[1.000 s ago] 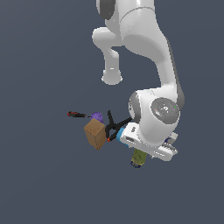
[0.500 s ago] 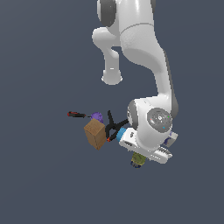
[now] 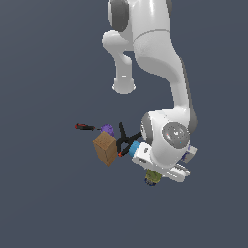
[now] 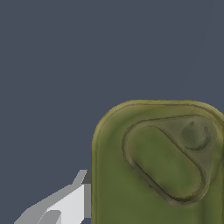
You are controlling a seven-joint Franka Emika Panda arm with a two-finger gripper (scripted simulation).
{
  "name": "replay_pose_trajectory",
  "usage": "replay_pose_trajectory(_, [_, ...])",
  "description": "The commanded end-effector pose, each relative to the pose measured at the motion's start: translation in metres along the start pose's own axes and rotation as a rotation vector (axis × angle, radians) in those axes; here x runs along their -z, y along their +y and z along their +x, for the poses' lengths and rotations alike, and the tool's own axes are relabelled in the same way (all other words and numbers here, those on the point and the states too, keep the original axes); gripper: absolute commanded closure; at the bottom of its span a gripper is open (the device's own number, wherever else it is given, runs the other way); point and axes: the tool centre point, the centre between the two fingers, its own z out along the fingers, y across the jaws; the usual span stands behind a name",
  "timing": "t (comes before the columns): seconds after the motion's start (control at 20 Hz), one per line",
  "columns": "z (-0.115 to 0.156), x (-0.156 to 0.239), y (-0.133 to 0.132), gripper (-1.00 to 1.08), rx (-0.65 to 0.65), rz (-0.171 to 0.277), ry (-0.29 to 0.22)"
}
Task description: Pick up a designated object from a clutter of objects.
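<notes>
Olive can (image 4: 157,170) filled our wrist view, one finger (image 4: 65,205) beside it; whether our hand (image 3: 162,175) gripped it we could not tell; lifting remained.

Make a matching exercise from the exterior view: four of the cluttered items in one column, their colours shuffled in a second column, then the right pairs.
Items:
1. box
2. ball
3. clamp
4. can

Colours:
A. black
B. olive green
C. brown
D. purple

Pairs: 1-C, 2-D, 3-A, 4-B
</notes>
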Motion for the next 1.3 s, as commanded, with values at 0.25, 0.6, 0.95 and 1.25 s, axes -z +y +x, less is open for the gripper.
replay_pose_trajectory(0.25, [0.0,0.0,0.0,1.08,0.0,0.0,0.0])
replay_pose_trajectory(0.6, [-0.004,0.008,0.004,1.08,0.0,0.0,0.0])
replay_pose_trajectory(0.95, [-0.016,0.034,0.017,1.08,0.0,0.001,0.0])
replay_pose_trajectory(1.25, [-0.034,0.071,0.035,1.08,0.0,0.001,-0.001])
